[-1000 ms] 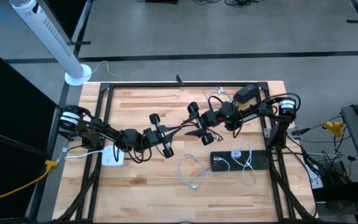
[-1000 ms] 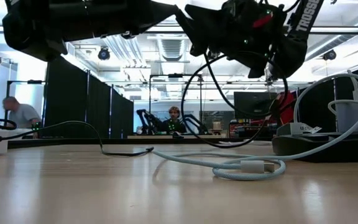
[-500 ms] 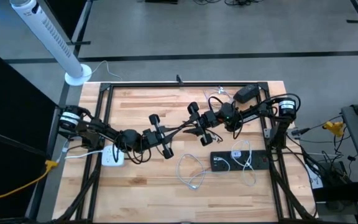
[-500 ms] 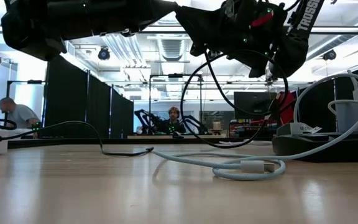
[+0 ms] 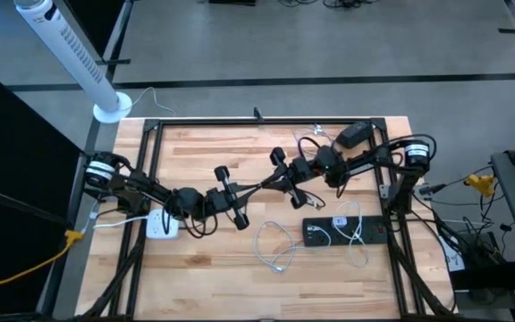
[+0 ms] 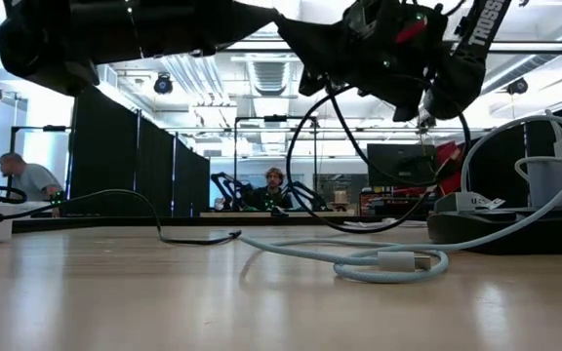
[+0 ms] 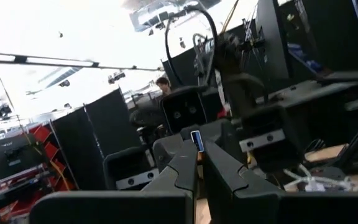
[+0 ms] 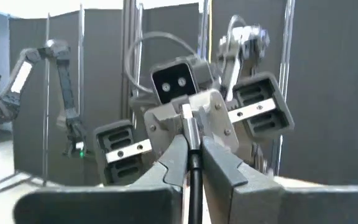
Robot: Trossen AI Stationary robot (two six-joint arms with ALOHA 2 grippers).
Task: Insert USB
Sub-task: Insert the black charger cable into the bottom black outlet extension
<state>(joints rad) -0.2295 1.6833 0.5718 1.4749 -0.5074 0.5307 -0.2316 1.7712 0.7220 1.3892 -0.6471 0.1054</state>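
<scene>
Black cable [image 8: 193, 177] is pinched between the pressed-together fingers of the right tool [image 8: 192, 149]. Facing it, the left tool [image 7: 196, 158] is clamped on the USB plug [image 7: 196, 140], whose blue-tipped end stands just clear of its fingertips. Both are held in the air over the middle of the tabletop [image 5: 204, 268], nose to nose, with the plug carried well above the wood.

Several faults could arise from here. If the two tools are not brought into line, the plug may be pushed against the rim of its mate and jam or skew. The plug is gripped only by its sides, so an off-axis push could twist it in the fingers or slide it back. Whether a socket is actually presented by the right tool cannot be told. A grip on bare cable would let that end bend away under pressure.

Slack black cable loops under both wrists and could be snagged as the arms close. On the tabletop, a white cable [image 5: 275, 250] lies coiled at 6 o'clock, and a black charging box [image 5: 342, 231] with more white leads sits at 4 o'clock. A white power strip [image 5: 160, 224] is at 8 o'clock, a black power brick [image 5: 356, 134] at 1 o'clock. None of these is judged to block the mid-air meeting.
</scene>
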